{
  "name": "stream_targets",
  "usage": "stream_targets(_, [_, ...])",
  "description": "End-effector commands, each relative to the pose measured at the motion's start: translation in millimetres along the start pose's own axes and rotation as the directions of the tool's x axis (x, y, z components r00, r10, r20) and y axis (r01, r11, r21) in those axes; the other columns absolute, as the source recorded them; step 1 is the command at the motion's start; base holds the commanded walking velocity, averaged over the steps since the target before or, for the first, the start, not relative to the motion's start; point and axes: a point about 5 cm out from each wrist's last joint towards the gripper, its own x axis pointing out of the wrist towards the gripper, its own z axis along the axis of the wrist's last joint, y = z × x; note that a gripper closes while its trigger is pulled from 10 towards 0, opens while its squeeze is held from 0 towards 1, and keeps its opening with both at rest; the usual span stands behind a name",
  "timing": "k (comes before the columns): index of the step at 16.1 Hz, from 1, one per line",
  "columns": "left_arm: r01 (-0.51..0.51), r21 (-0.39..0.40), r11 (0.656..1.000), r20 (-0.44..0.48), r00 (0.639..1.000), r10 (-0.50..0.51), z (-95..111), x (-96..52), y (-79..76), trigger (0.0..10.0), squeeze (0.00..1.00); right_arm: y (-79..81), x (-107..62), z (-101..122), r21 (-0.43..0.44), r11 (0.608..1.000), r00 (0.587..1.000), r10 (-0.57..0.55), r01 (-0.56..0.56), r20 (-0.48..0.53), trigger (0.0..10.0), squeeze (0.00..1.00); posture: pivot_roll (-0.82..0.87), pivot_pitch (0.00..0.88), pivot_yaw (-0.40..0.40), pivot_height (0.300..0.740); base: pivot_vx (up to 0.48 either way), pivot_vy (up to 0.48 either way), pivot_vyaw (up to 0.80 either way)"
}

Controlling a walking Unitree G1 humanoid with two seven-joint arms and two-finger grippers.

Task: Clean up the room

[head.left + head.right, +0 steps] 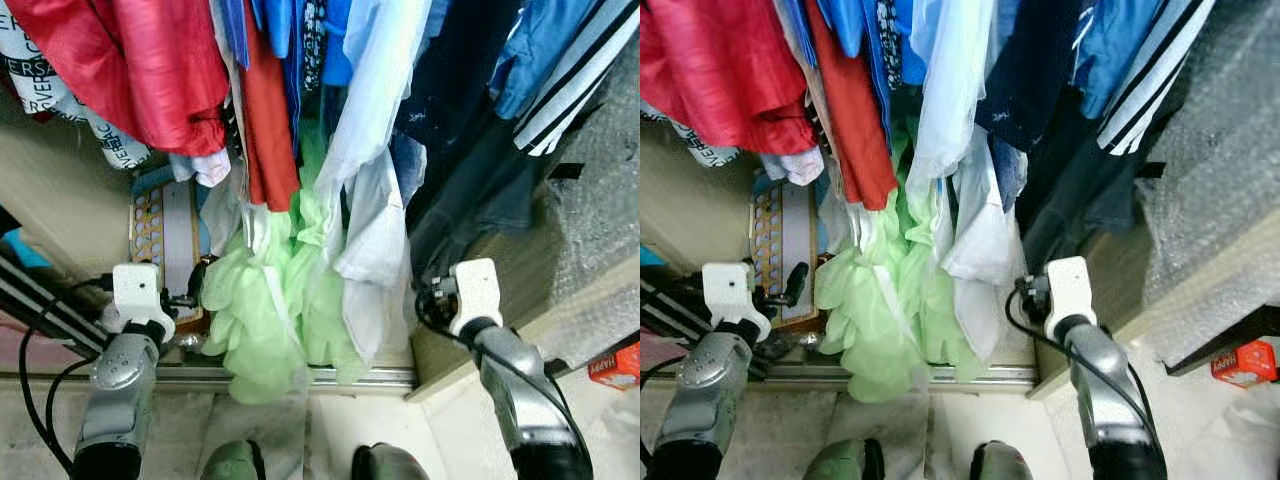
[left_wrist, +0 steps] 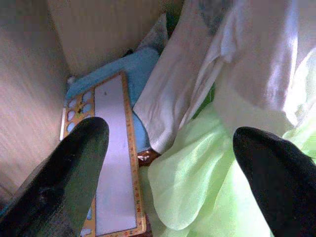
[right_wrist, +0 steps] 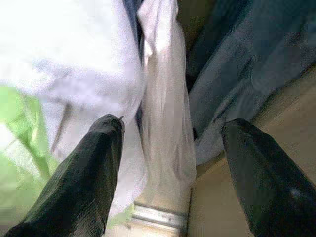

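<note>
Stood at the wardrobe's sliding track (image 1: 330, 376). Left gripper (image 2: 168, 173) spread wide, empty, nearest the green dress (image 1: 270, 320), just right of it and hanging long axis down to the track. Right gripper (image 3: 173, 173) gaped too, empty, before the white shirt (image 1: 375, 250). Farther in, board (image 1: 165, 235) lay on the wardrobe floor at the left wall.

- Even, fairly bright indoor light in both head views; colours strong, focus sharp.
- Beside the left gripper (image 2: 168, 168), the pale green garment (image 2: 197, 187) glows, soft-edged.
- Past the right gripper (image 3: 170, 163), the white garment (image 3: 64, 49) is overexposed and blurred.
- Black fingers (image 3: 84, 177) are out of focus.
</note>
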Motion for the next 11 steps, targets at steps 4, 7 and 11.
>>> stream_targets(4, [-0.016,0.035,0.999,0.059,0.998,0.014,9.1,-15.8,-12.8,10.0,0.0,-6.7,-17.8,4.2,-0.055,0.998,0.998,0.005,-0.002,0.055,10.0,0.0,-0.02,0.014,-0.039,0.74,0.0,0.0,0.0])
stream_targets(7, [-0.07,0.07,0.995,0.12,0.991,0.061,19.9,-23.1,-13.7,10.0,0.0,-4.4,-19.4,19.3,-0.125,0.992,0.985,0.026,-0.005,0.168,10.0,0.0,-0.01,0.0,-0.041,0.74,0.0,0.0,0.0])
stream_targets(11, [-0.142,0.038,0.989,0.259,0.957,0.128,51.3,-11.6,-17.5,10.0,0.0,-1.9,-12.2,50.6,-0.144,0.988,0.908,0.01,0.055,0.418,10.0,0.0,-0.01,0.0,-0.045,0.74,0.0,0.0,0.0])
